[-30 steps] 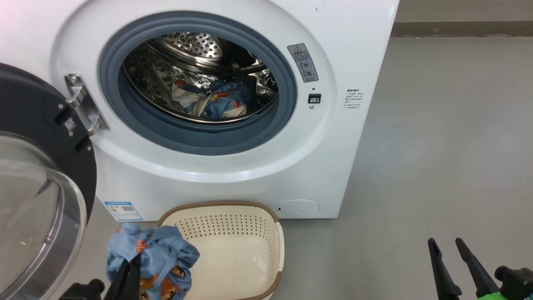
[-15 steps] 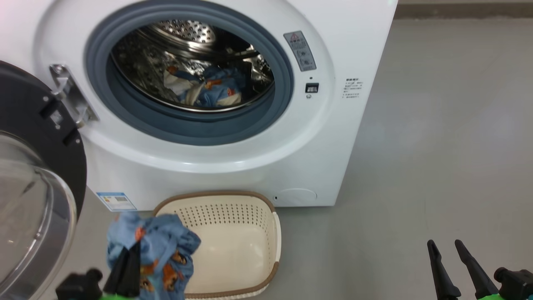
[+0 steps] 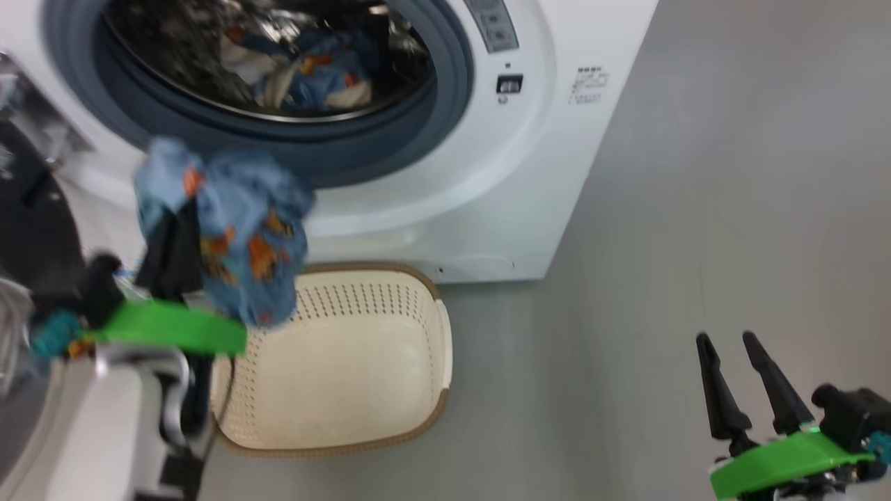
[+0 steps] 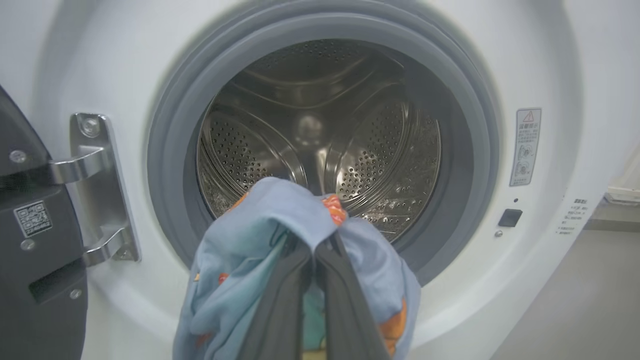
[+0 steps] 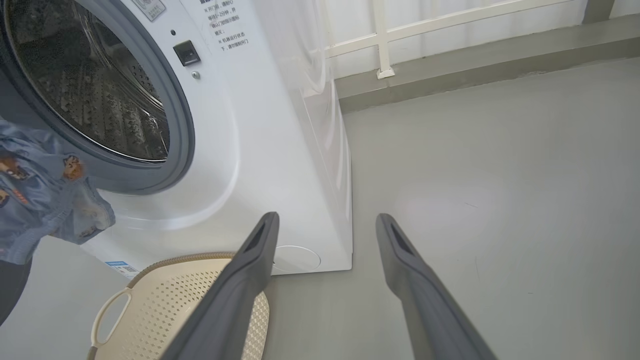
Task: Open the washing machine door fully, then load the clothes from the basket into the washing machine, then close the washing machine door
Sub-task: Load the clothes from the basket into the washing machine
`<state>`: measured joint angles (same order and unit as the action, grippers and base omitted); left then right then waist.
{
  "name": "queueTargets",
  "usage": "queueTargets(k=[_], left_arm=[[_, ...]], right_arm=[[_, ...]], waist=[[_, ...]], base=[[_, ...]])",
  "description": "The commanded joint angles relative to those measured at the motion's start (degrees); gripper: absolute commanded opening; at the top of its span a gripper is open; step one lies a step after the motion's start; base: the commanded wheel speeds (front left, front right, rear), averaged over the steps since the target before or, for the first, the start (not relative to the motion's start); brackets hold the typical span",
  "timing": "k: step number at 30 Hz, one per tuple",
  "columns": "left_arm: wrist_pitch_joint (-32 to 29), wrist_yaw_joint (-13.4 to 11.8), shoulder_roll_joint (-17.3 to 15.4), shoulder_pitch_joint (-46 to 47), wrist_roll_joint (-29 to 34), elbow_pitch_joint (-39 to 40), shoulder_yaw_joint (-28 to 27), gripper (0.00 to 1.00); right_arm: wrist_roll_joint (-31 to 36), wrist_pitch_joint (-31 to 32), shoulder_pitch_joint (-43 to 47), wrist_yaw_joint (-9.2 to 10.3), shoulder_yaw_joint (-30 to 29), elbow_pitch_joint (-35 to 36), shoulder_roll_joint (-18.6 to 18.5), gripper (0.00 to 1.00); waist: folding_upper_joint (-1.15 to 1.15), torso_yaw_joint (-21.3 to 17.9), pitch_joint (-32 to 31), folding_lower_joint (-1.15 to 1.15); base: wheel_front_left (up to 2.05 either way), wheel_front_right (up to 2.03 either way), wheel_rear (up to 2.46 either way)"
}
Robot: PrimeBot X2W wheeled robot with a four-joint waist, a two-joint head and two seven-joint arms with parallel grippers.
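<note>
Ok so, nearest first. The right pincer [image 3: 725,339] hangs low on the right over bare floor [image 3: 661,229]. Its two fingers [image 5: 240,295] are spread wide with nothing between them, and it's well apart from everything else.

Over on the left, the left pincer [image 4: 315,265] is pressed together, pinching a garment [image 3: 243,209]. It's light blue with little orange-brown cartoon figures. The cloth drapes over the tips and bunches down both sides, so the tips themselves are hidden.

The garment is up in the air above the far left corner of the basket [image 3: 390,424]. It's just in front of the lower left of the opening of the washer [image 3: 529,174]. The head view is pretty blurry here, so I can't tell if the cloth brushes the blue-grey gasket [image 3: 390,149].

The basket sits on the floor right in front of the washer, close to its base. You can see its cream bottom and the brown rim around the top.

The door [image 4: 40,250] is swung open to the left, hanging on a metal hinge [image 4: 95,185], with its black inner face showing.

Further in is the steel drum [image 4: 320,135]. More clothes [image 3: 306,69] lie at the bottom of it, same blue print with some cream-white bits.

Way at the back right, past the washer, a white railing [image 5: 380,35] runs along the wall.
</note>
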<state>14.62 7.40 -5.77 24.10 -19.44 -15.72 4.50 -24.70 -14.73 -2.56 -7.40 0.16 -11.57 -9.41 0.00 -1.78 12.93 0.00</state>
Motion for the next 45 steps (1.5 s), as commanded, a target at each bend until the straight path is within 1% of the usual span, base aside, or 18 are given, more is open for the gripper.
queueTargets(k=[1,11,17,20,21,23,26,30,34,41,45], left_arm=[[0.4,0.1,-1.8,3.7,-0.2,0.7,-2.3,0.00],[0.4,0.1,-2.7,21.6,1.6,-8.7,-4.7,0.00],[0.4,0.1,-3.9,28.7,2.7,-16.7,-5.6,0.00],[0.4,0.1,-4.4,32.1,2.4,-21.8,-6.0,0.00],[0.4,0.1,-4.8,34.4,1.8,-25.3,-6.4,0.00],[0.4,0.1,-5.7,36.5,2.2,-28.4,-6.0,0.00],[0.4,0.1,-6.7,39.3,2.7,-32.0,-5.3,0.00],[0.4,0.1,-7.6,42.0,2.9,-34.4,-4.9,0.00],[0.4,0.1,-8.2,45.2,2.7,-33.4,-5.4,0.00],[0.4,0.1,-7.9,47.1,4.3,-24.2,-6.9,0.00],[0.4,0.1,-7.8,46.1,5.1,-21.6,-7.8,0.00]], right_arm=[[0.2,-0.3,-1.8,-0.09,1.6,1.5,-0.5,1.00],[0.0,-0.3,-7.5,-0.09,3.5,1.7,1.3,1.00],[-0.3,-0.3,-9.9,-0.09,5.0,1.6,2.6,1.00],[-0.5,-0.3,-10.7,-0.09,5.7,1.4,3.1,1.00],[-0.7,-0.3,-11.2,-0.09,6.2,1.3,3.5,1.00],[-0.8,-0.3,-11.6,-0.09,6.7,1.2,3.9,1.00],[-1.0,-0.3,-12.0,-0.09,7.4,1.1,4.4,1.00],[-1.1,-0.3,-12.3,-0.09,7.8,1.0,4.8,1.00],[-1.2,-0.3,-12.8,-0.09,8.0,1.2,5.1,1.00],[-1.2,-0.3,-13.5,-0.09,7.8,1.4,5.5,1.00],[-1.3,-0.3,-13.9,-0.09,8.3,1.4,5.8,1.00]], waist=[[0.00,-2.1,4.3,0.00],[0.00,-6.0,11.3,0.00],[0.00,-9.0,14.2,0.00],[0.00,-10.2,15.4,0.00],[0.00,-11.1,16.1,0.00],[0.00,-11.9,16.6,0.00],[0.00,-13.0,17.3,0.00],[0.00,-13.9,17.9,0.00],[0.00,-14.5,18.8,0.00],[0.00,-14.5,20.1,0.00],[0.00,-14.4,20.4,0.00]], base=[[0.00,0.00,0.00],[0.00,0.00,0.00],[0.00,0.00,0.00],[0.00,0.00,0.00],[0.00,0.00,0.00],[0.00,0.00,0.00],[0.00,0.00,0.00],[0.00,0.00,0.00],[0.00,0.00,0.00],[0.00,0.00,0.00],[0.00,0.00,0.00]])
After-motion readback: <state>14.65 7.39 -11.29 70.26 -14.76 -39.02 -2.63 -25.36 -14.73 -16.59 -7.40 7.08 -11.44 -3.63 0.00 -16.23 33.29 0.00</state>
